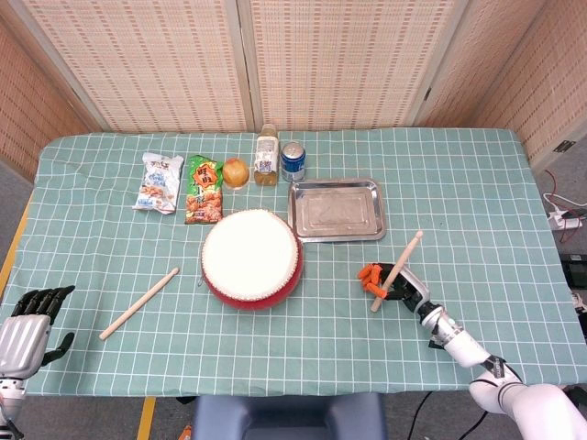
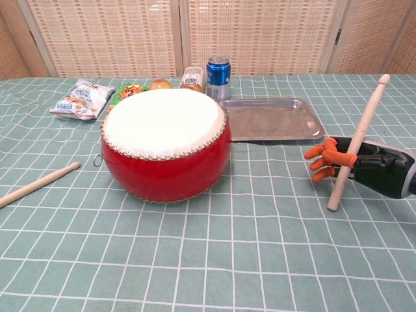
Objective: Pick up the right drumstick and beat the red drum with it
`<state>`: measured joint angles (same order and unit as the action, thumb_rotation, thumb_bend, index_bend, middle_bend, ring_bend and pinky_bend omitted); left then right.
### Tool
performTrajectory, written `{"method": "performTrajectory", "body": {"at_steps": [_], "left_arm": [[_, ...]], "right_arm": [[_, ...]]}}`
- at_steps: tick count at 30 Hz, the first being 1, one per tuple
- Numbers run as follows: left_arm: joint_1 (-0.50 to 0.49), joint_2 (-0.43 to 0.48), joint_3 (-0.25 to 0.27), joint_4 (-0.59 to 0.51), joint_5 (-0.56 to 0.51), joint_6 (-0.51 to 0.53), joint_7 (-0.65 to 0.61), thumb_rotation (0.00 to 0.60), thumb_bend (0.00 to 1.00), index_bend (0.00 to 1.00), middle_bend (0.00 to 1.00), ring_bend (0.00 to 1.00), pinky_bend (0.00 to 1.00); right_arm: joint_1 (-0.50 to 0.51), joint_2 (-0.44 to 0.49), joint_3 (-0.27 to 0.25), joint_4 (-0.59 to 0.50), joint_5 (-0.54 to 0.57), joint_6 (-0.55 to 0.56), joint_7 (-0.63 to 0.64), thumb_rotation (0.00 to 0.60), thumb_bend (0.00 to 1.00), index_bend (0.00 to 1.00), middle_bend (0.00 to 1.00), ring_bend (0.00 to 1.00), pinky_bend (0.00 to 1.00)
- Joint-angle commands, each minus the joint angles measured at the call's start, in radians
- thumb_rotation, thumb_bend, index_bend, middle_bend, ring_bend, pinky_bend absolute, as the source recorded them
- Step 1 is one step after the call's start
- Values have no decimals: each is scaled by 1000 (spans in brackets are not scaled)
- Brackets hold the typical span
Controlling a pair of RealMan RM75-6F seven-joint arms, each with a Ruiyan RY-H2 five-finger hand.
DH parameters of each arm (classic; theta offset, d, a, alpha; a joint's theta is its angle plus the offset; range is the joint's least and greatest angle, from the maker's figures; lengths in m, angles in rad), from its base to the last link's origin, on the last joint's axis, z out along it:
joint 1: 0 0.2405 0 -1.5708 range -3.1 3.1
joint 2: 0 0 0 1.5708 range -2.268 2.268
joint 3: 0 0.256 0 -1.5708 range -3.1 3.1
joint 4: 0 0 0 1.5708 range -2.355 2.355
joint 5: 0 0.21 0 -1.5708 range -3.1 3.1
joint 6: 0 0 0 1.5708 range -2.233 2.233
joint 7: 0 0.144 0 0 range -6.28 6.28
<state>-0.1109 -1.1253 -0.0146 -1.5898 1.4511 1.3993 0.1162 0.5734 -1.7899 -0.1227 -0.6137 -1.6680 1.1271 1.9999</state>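
The right drumstick (image 2: pixel 354 142) is gripped, tilted near upright, by the right hand (image 2: pixel 354 168), right of the red drum (image 2: pixel 166 143) and apart from it. The left hand (image 1: pixel 27 321) is seen with fingers apart, holding nothing, at the table's near-left edge.

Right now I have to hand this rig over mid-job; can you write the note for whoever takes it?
Right hand holds the right drumstick steeply tilted, lower end just above the cloth, to the right of the red drum.
Left hand is open at the near left table edge, holding nothing.
The other drumstick lies left of the drum.
Done: pickup.
Left: swing over and beat the drumhead.
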Motion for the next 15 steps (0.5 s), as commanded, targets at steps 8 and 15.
{"method": "performTrajectory", "body": {"at_steps": [8, 15], "left_arm": [[1, -4, 3, 14, 0, -4, -20, 600, 302, 127, 150, 106, 102], [1, -3, 2, 17, 3, -1, -22, 600, 301, 120, 150, 99, 100]], "right_arm": [[14, -10, 44, -80, 52, -46, -82, 600, 340, 868, 692, 762, 787], [26, 34, 56, -186, 59, -53, -99, 600, 340, 968, 804, 926, 983]]}}
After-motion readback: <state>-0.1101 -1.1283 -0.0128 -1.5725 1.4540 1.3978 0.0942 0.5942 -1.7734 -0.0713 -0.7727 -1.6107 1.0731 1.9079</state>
